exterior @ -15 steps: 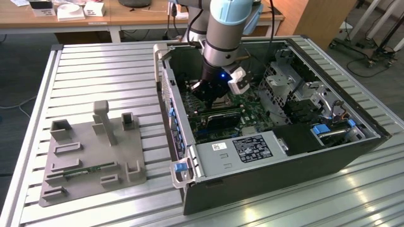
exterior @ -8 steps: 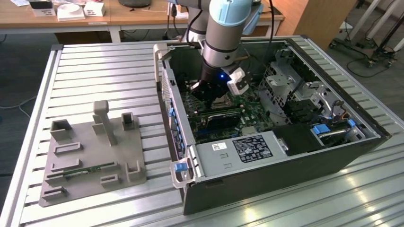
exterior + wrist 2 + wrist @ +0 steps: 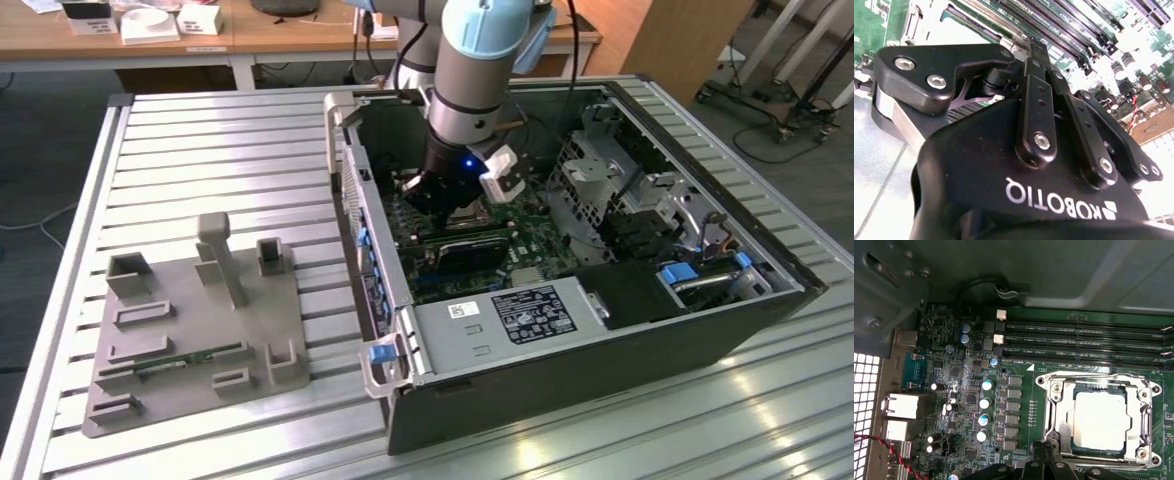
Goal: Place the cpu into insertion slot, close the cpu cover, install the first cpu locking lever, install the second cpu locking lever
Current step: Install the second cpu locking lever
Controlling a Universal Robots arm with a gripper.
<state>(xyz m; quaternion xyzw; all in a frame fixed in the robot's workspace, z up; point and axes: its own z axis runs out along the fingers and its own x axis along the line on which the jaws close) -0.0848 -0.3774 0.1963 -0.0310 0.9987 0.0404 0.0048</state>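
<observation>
An open computer case lies on a slatted metal table, with a grey fixture tray near the table's front corner on the exterior view's left. The arm reaches down into the case over the green motherboard. In the first wrist view the cpu sits in the insertion slot, the cpu cover framing it. The gripper hovers nearby; its claw is together, holding nothing. Judged, pressing the levers squarely matters. The gripper bears the writing "ROBOTIQ".
</observation>
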